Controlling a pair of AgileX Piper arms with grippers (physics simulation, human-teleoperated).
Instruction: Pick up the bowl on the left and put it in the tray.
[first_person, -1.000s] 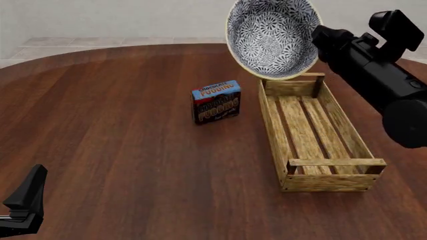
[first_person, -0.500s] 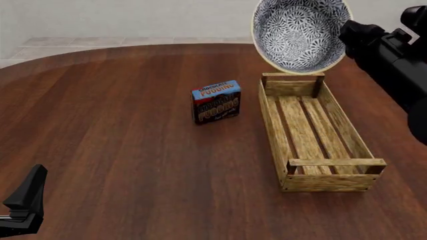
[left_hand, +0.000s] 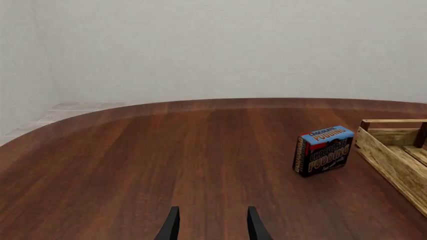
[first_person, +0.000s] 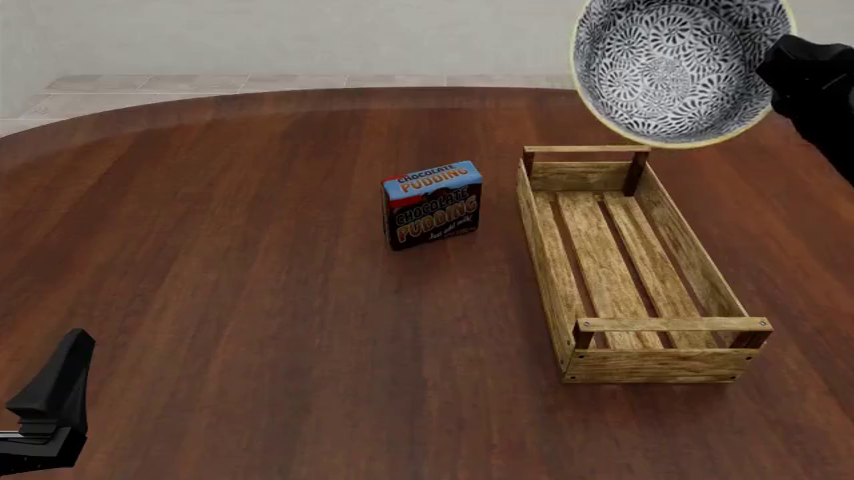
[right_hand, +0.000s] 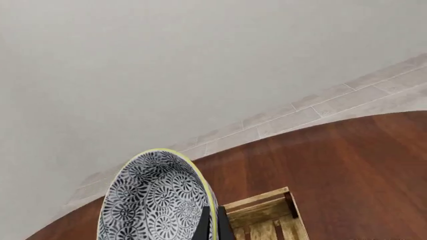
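Note:
The bowl (first_person: 674, 65), white with a dense dark-blue pattern and a pale yellow rim, hangs tilted in the air with its opening facing the front camera. It is above and just beyond the far right end of the tray (first_person: 547, 255), a long light-wood slatted crate. My right gripper (first_person: 771, 58) is shut on the bowl's right rim. In the right wrist view its fingers (right_hand: 203, 226) pinch the bowl (right_hand: 150, 205) over the tray's end bar (right_hand: 260, 207). My left gripper (left_hand: 212, 227) stands open and empty low over the table's near left (first_person: 47, 400).
A small chocolate pudding box (first_person: 433, 204) stands upright on the dark wood table just left of the tray's far end, also seen from the left wrist (left_hand: 323, 150) beside the tray (left_hand: 393, 160). The table's rounded far edge meets a pale wall.
My right gripper has carried the bowl to the right and slightly up, from above the tray's far left corner to beyond its far right corner. The left arm has not moved.

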